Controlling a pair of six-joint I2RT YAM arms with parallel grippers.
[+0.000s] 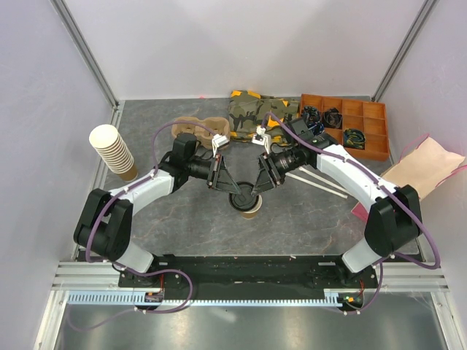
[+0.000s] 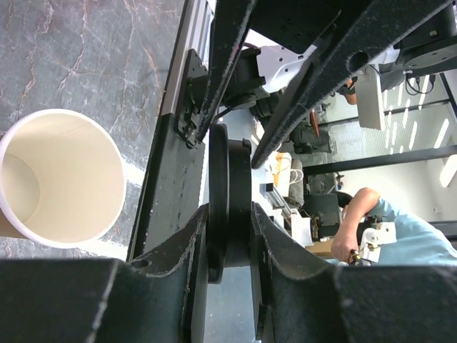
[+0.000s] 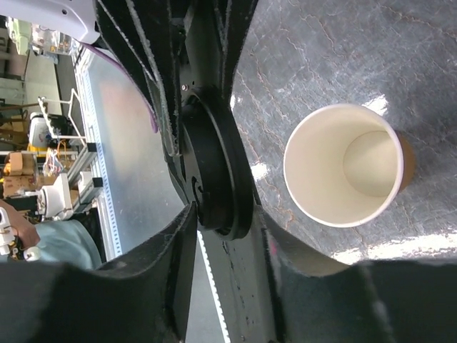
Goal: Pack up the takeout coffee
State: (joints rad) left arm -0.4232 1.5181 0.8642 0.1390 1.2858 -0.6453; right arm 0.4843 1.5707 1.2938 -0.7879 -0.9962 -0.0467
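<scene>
The tan kraft cup (image 1: 249, 210) stands upright and open at the table's middle, without its lid. It shows in the left wrist view (image 2: 57, 179) and in the right wrist view (image 3: 343, 164). The round black lid (image 1: 243, 198) is held just above and beside the cup's mouth. My left gripper (image 1: 232, 191) is shut on one edge of the lid (image 2: 228, 186). My right gripper (image 1: 255, 191) is closing on the opposite edge of the lid (image 3: 214, 171). In the wrist views the left gripper (image 2: 230, 214) pinches the lid edge-on and the right gripper is still closing around it.
A tall stack of lidless paper cups (image 1: 113, 149) leans at the left. A brown pulp carrier (image 1: 201, 130) and a camouflage cloth (image 1: 252, 109) lie at the back. An orange compartment tray (image 1: 365, 149) sits back right, white sticks (image 1: 321, 182) and a paper bag (image 1: 427, 164) at the right.
</scene>
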